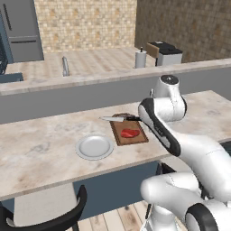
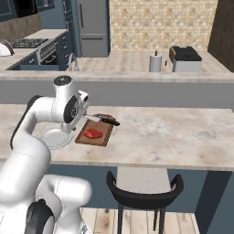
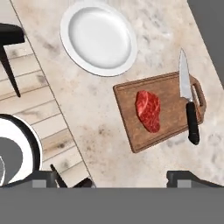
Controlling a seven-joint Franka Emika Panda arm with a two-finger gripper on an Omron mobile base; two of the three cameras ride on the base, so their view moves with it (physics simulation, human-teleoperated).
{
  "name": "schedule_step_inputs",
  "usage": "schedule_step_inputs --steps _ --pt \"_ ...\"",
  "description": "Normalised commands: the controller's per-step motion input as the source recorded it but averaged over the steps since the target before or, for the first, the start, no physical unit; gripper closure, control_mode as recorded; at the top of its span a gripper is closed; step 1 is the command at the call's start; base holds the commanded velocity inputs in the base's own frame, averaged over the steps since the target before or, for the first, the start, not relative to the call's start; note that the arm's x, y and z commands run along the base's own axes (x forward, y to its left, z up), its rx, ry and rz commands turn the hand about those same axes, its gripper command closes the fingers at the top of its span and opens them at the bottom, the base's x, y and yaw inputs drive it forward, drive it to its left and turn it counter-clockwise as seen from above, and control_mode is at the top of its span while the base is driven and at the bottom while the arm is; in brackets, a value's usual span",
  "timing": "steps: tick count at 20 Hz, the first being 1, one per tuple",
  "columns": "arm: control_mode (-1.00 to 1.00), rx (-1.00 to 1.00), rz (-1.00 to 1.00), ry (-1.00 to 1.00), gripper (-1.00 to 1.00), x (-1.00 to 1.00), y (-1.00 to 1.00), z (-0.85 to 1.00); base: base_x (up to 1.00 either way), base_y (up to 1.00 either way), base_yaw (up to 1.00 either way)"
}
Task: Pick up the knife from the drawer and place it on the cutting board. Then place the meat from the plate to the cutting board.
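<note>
The dark wooden cutting board (image 3: 168, 127) lies on the marble counter (image 1: 40, 153). The red meat (image 3: 148, 110) rests flat on the board's middle. Along the board's far edge lies the knife (image 3: 189, 100), its silver blade pointing off the board and its black handle on the wood. Beside the board stands the round grey-white plate (image 3: 98, 37), with nothing on it. My gripper (image 3: 114, 177) hangs open above the counter's near edge, looking down, with nothing between its fingers. From the base views I see the board (image 1: 137, 137), meat (image 1: 130, 133), knife (image 1: 118, 118) and plate (image 1: 94, 147). The drawer is out of view.
A black chair (image 2: 144, 194) stands under the counter's front edge, and another chair (image 1: 45, 216) stands to the left. Behind is a raised ledge; on the far counter stand a paper towel roll (image 1: 141, 58) and a toaster (image 1: 168, 53).
</note>
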Motion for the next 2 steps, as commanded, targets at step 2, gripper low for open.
schedule_step_inputs --steps 2 --pt "-1.0 -0.01 -0.01 -0.15 -1.0 -0.83 0.0 0.64 0.0 0.0 0.0"
